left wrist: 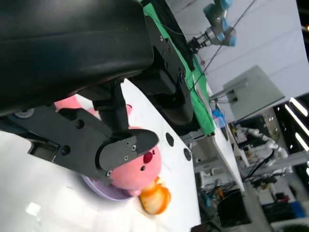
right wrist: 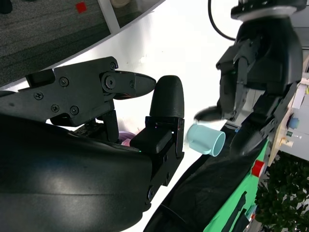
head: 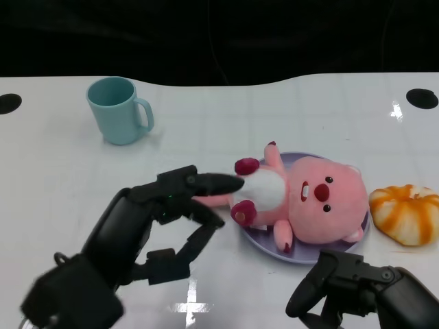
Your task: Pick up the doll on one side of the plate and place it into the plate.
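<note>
A pink plush doll (head: 309, 199) with a white belly lies on its back on the purple plate (head: 259, 241), right of the table's middle. My left hand (head: 164, 219) reaches in from the lower left. Its fingers are spread, and one fingertip (head: 230, 184) is above the doll's tail, by its feet, gripping nothing. The left wrist view shows the doll (left wrist: 140, 169) on the plate (left wrist: 104, 191) beyond that hand's fingers (left wrist: 120, 150). My right hand (head: 357, 288) hangs low at the lower right, below the plate, empty with its fingers loosely bent.
A teal mug (head: 118, 110) stands at the back left, also in the right wrist view as the mug (right wrist: 207, 137). An orange-and-white striped toy (head: 406, 214) lies just right of the plate. The table's dark far edge (head: 219, 79) runs across the back.
</note>
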### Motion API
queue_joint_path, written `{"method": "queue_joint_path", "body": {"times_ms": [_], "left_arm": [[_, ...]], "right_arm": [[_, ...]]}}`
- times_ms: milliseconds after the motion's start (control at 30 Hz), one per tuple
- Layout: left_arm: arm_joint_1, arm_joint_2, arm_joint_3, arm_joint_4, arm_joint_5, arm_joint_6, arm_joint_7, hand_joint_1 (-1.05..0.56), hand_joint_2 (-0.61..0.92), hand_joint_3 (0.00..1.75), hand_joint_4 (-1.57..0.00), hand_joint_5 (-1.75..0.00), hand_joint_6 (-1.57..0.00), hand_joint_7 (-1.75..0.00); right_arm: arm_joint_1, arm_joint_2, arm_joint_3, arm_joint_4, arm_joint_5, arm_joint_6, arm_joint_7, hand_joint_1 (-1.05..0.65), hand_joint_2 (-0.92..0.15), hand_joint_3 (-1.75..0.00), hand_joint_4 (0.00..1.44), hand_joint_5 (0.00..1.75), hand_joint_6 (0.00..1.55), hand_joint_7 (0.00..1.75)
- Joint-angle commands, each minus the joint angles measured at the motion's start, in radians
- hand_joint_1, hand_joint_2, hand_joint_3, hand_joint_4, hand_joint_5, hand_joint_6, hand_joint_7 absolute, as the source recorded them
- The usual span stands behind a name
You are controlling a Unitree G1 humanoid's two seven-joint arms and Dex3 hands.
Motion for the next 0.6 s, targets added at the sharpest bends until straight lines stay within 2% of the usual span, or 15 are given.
{"method": "queue_joint_path", "body": {"times_ms": [33, 100, 200, 400, 600], "left_arm": [[0.050, 0.014, 0.023, -0.073, -0.058, 0.065, -0.005, -0.04, 0.50, 1.28, -0.84, -1.41, -0.86, -0.99], [0.081, 0.022, 0.027, -0.108, -0.078, 0.093, -0.008, -0.07, 0.44, 1.35, -0.87, -1.56, -0.85, -1.18], [0.130, 0.026, 0.035, -0.164, -0.122, 0.150, -0.003, -0.10, 0.39, 1.42, -0.87, -1.67, -0.82, -1.36], [0.231, 0.034, 0.052, -0.281, -0.279, 0.343, -0.002, -0.10, 0.44, 1.37, -0.83, -1.73, -0.77, -1.47], [0.276, 0.038, 0.066, -0.301, -0.365, 0.433, 0.008, -0.11, 0.46, 1.32, -0.80, -1.75, -0.73, -1.52]], "right_arm": [[0.002, -0.007, 0.003, -0.012, 0.002, 0.004, -0.001, -0.25, -0.92, -0.36, 0.65, 1.60, 0.58, 1.30], [0.003, -0.007, 0.004, -0.015, 0.000, 0.007, -0.003, -0.25, -0.92, -0.36, 0.65, 1.60, 0.58, 1.30], [0.003, -0.007, 0.003, -0.021, 0.003, 0.015, -0.002, -0.26, -0.92, -0.36, 0.65, 1.59, 0.58, 1.30], [-0.001, -0.011, -0.002, -0.019, 0.001, 0.012, -0.001, -0.26, -0.92, -0.36, 0.65, 1.59, 0.59, 1.30], [0.001, -0.013, -0.015, -0.006, 0.010, -0.005, 0.002, -0.26, -0.92, -0.35, 0.65, 1.59, 0.59, 1.30]]}}
